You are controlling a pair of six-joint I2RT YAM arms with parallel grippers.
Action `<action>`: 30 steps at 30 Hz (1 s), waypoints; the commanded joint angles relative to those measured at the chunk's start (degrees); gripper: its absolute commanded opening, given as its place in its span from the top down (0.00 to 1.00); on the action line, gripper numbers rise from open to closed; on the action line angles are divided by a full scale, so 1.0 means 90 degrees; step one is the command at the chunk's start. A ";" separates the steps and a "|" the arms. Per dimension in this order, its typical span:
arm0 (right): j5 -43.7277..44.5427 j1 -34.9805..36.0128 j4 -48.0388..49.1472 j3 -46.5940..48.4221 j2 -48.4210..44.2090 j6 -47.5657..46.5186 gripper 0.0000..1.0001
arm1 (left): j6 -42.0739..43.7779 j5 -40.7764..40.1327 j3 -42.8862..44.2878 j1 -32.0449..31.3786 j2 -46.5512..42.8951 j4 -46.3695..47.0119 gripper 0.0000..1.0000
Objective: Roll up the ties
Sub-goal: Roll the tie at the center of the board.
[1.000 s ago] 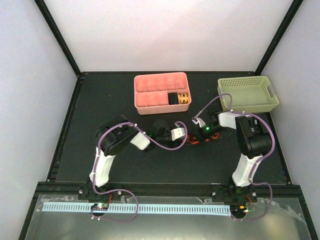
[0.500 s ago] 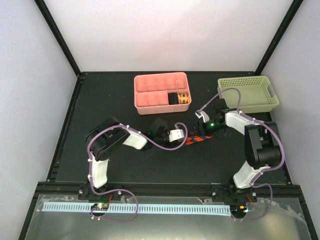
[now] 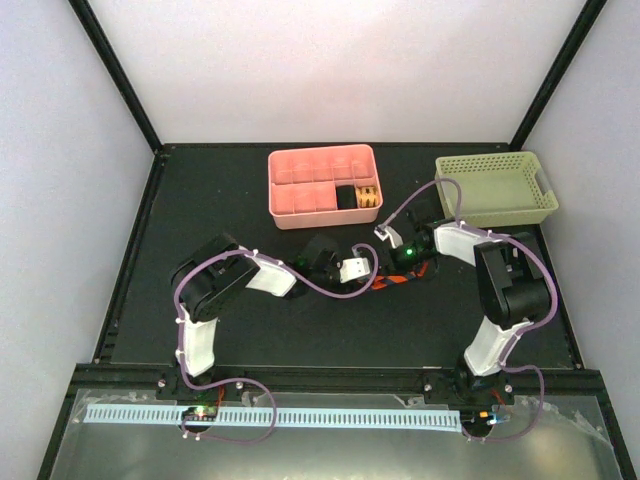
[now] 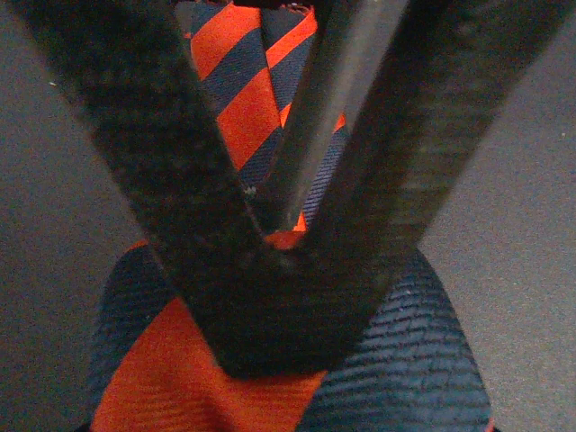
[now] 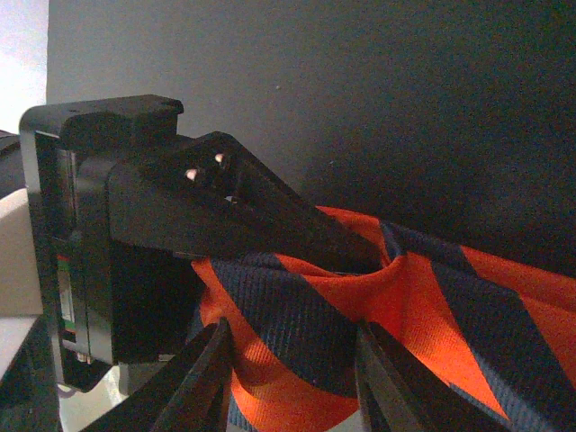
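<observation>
The orange-red tie [image 3: 393,284] with navy stripes lies bunched on the black table between my two grippers. My left gripper [image 3: 372,270] is shut on the tie [image 4: 243,99]; in the left wrist view its dark fingers [image 4: 180,180] meet in a V at the tips [image 4: 279,256] with fabric wound around them. My right gripper [image 3: 398,266] faces it from the right. In the right wrist view it [image 5: 301,387] is open, its fingers astride the coiled tie [image 5: 306,315], and the left gripper's black fingers [image 5: 297,229] poke into the coil.
A pink compartment tray [image 3: 320,217] stands at the back centre, with a rolled patterned tie [image 3: 367,197] and a dark roll [image 3: 345,197] in its right cells. A light green basket [image 3: 495,188] stands at the back right.
My right arm swung out to the right, then came back left toward the tie. My left arm's elbow shifted left, while its gripper stayed on the tie.
</observation>
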 commanded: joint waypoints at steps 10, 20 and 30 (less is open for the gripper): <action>0.0172 0.0016 0.0038 -0.0044 -0.0066 -0.0280 0.98 | 0.0018 -0.0383 0.0053 -0.0033 0.0187 -0.0917 0.61; 0.1171 -0.0170 -0.0205 -0.0125 0.0167 -0.0405 0.98 | -0.0474 0.0271 -0.0291 0.0166 -0.0372 0.0200 0.19; 0.1795 -0.0294 -0.0054 -0.0310 0.0223 -0.0261 0.98 | -0.1094 0.0595 -0.0733 0.0184 -0.0313 0.1563 0.03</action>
